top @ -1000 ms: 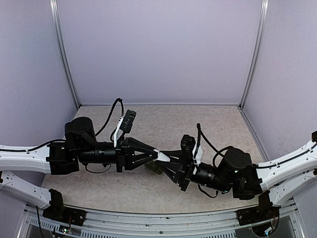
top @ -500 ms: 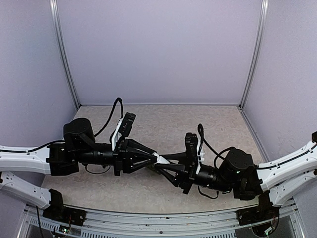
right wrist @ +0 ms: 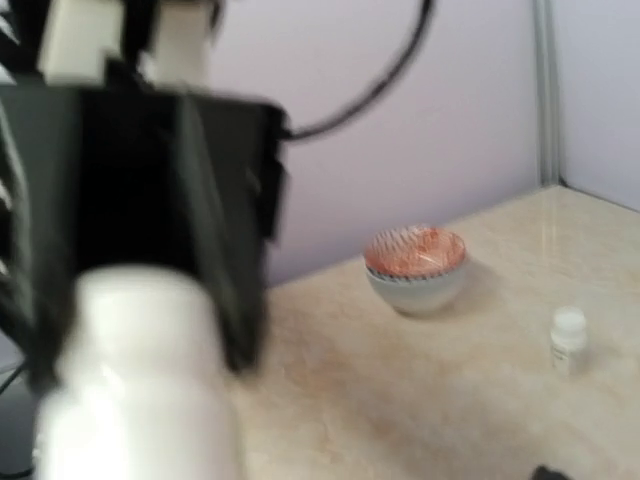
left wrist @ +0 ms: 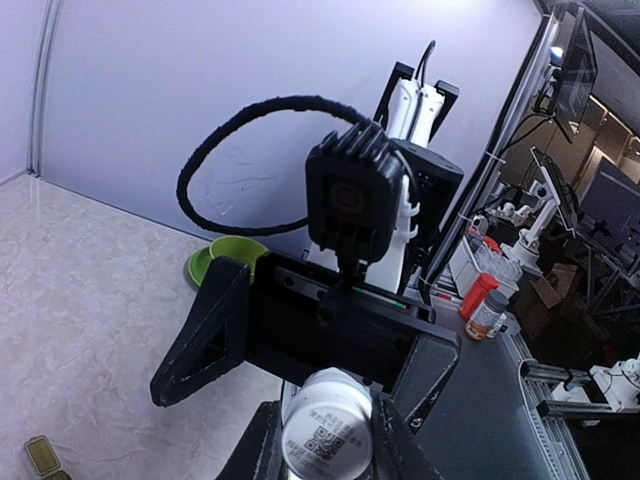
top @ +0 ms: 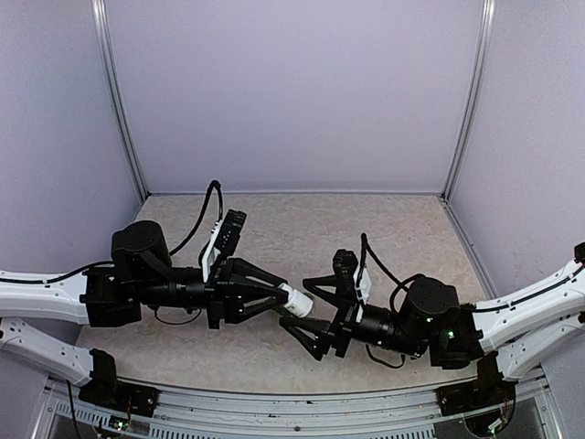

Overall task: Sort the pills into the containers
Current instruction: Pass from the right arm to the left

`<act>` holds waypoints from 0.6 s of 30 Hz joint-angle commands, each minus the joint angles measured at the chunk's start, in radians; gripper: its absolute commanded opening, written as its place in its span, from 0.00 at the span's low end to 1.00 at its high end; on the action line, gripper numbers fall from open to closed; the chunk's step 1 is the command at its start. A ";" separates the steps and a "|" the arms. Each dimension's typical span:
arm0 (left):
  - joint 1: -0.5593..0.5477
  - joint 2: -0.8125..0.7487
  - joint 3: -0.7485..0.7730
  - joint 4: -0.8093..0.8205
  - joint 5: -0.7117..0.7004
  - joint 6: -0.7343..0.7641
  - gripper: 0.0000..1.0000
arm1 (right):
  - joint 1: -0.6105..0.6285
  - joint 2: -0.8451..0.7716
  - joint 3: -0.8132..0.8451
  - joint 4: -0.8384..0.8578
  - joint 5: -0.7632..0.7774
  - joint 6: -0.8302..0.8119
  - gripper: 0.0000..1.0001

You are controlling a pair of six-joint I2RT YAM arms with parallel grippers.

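Left gripper [top: 281, 297] pinches the white pill bottle [top: 296, 301] above the table [top: 302, 229], well clear of the walls [top: 292, 91]. Right gripper [top: 303, 311], pressed together a second ago, now stands spread beside it.

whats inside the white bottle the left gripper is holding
Its contents don't show: the white bottle, clamped in the left gripper, is opaque, and the left wrist view shows only a QR-code label on its end.

Right fingers [top: 320, 282] now apart, off bottle [top: 294, 301]
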 commanded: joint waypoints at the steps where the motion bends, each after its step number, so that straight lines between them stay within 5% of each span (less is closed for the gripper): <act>1: 0.008 -0.051 0.004 -0.056 -0.121 0.019 0.00 | -0.011 -0.050 -0.007 -0.086 0.077 -0.020 0.96; 18: 0.297 -0.002 -0.048 -0.212 -0.268 0.048 0.02 | -0.013 -0.266 -0.143 -0.183 0.242 0.015 1.00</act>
